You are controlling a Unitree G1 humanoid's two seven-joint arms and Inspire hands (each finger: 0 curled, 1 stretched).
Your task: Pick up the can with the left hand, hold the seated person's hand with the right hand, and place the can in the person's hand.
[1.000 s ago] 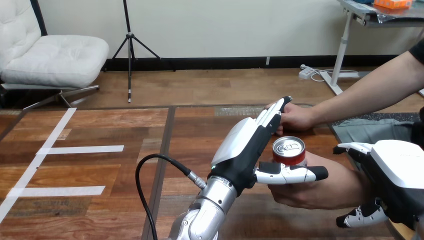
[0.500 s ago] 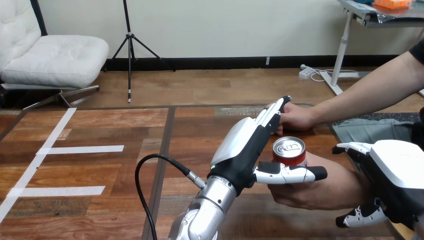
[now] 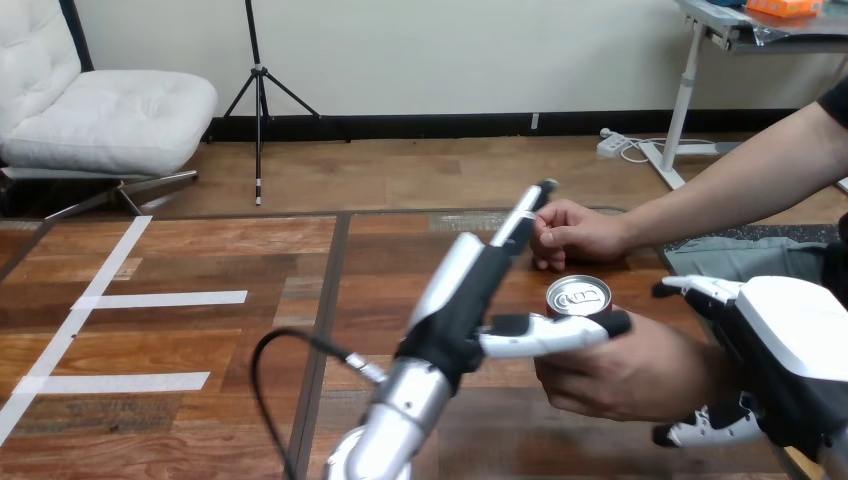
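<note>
A red can with a silver top stands upright in the person's hand, whose fingers curl around its lower part. My left hand is just left of the can, open, fingers straight and pointing up and away. Its thumb lies across the front of the can's lower part, over the person's fingers. My right hand is at the right edge, with fingers over and thumb under the person's wrist, open round it.
The person's other hand rests loosely closed on the wooden table beyond the can, close to my left fingertips. White tape strips mark the table's left part.
My left hand has turned edge-on and drawn left, its fingers coming off the can. The can stays in the person's hand, which sank slightly. My right hand stays open.
</note>
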